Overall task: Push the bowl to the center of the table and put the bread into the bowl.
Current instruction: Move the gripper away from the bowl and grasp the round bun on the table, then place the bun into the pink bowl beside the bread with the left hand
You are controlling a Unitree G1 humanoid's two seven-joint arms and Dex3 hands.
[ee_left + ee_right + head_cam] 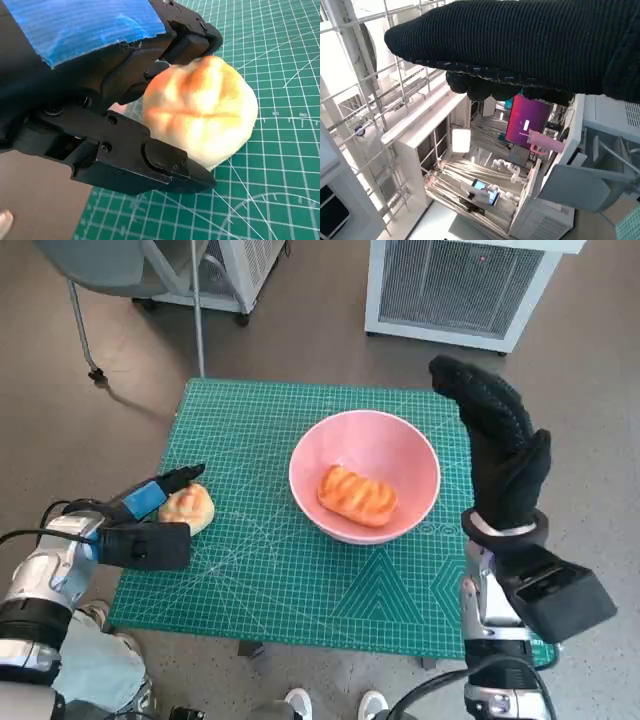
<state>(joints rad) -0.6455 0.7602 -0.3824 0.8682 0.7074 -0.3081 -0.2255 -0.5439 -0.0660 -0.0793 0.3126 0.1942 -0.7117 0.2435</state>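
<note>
A pink bowl [368,443] stands on the green cutting mat [290,585], a little right of its middle. An orange, ridged bread [357,495] lies inside it. A pale round bun [190,507] sits on the mat near the left edge. My left hand [140,525] reaches around it from the left, one finger [186,475] on its far side and the thumb on its near side. In the left wrist view the black fingers [187,42] are on both sides of the bun [202,107]. My right hand [500,450] is raised by the bowl's right side, fingers spread, holding nothing. The right wrist view faces the room, with only a corner of the mat showing.
A white ventilated unit [460,285] stands on the floor beyond the table. A chair leg with a caster [85,330] is at the far left. A person's shoes [300,702] show at the table's near edge.
</note>
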